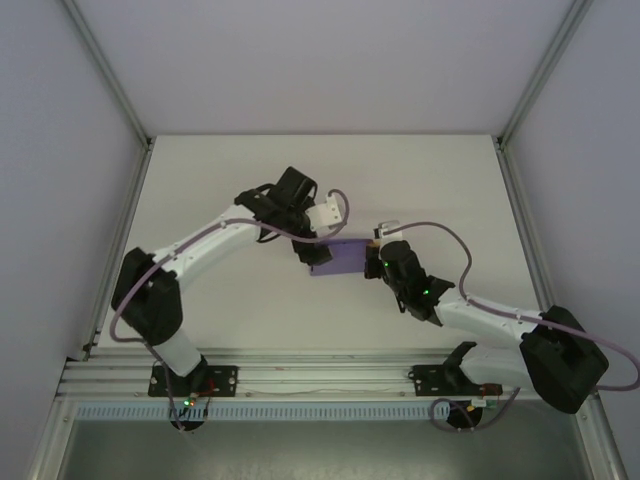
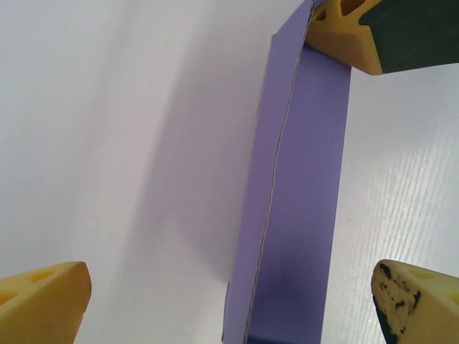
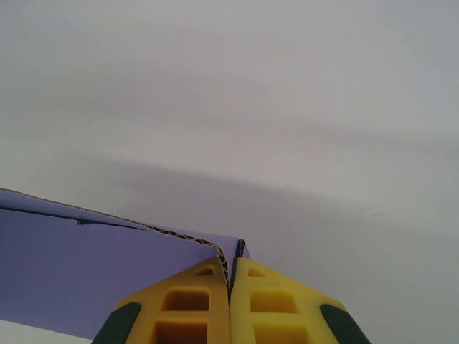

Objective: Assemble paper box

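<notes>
Right pincer (image 3: 231,266) clamps box (image 3: 86,272) edge; left pincer (image 2: 229,287) stands wide, clear of it. Light thin card, likely creases easily; grip folded edges.

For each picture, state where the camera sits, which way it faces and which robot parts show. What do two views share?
Top external: above, behind the bases, looking down at white table; both arms.
Left wrist: on left arm, facing the purple thin-card paper box inside the open left claw.
Right wrist: on right arm, along the shut right claw pinching the box.
All share the box.
</notes>
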`<move>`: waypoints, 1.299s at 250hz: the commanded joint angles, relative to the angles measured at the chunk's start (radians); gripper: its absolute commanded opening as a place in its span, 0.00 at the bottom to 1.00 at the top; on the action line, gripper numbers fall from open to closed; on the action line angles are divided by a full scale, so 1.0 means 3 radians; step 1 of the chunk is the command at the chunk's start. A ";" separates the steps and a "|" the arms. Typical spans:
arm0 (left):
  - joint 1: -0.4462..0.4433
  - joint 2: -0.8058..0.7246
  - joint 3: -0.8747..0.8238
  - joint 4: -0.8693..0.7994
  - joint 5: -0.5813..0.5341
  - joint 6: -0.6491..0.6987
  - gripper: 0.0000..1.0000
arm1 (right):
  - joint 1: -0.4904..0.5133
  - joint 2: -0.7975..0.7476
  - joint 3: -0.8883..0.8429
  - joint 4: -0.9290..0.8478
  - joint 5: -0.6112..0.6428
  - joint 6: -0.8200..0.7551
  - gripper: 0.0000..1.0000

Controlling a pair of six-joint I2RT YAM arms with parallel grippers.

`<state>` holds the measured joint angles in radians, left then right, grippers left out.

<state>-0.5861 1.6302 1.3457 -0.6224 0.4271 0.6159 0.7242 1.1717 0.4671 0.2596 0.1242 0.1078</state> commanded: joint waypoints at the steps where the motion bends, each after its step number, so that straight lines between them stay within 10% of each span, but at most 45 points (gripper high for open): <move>1: 0.0044 -0.0234 -0.0300 0.0225 -0.0450 -0.0408 0.95 | 0.0030 0.0126 -0.0063 -0.0663 0.0050 0.0051 0.00; 23: 0.0052 -0.0419 -0.0505 0.0316 -0.0669 -0.0553 0.82 | 0.0033 0.0126 -0.0045 -0.0715 0.0002 0.0055 0.00; 41: 0.0061 -0.0470 -0.0556 0.0318 -0.0743 -0.0612 0.52 | 0.0035 0.0119 -0.0030 -0.0756 -0.0027 0.0051 0.00; 150: 0.0077 -0.0284 -0.0393 0.0067 -0.0509 -0.0671 0.29 | 0.0044 0.0124 0.0084 -0.0897 0.0020 0.0105 0.00; 177: 0.0077 -0.0312 -0.0423 0.0153 -0.0567 -0.0809 0.00 | 0.0054 0.0138 0.0112 -0.0925 0.0057 0.0133 0.00; 276: -0.0099 -0.0437 -0.0665 0.0667 -0.0748 -0.3137 0.00 | 0.0492 0.0351 0.0621 -0.1585 0.0839 0.1196 0.00; 325: -0.0223 -0.0511 -0.0776 0.0672 -0.0878 -0.3511 0.00 | 0.0612 0.0360 0.0725 -0.1633 0.0975 0.1476 0.00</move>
<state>-0.6205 1.5047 1.1198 -0.4519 0.2104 -0.2913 0.8871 1.2610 0.6834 -0.1257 0.3908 0.4549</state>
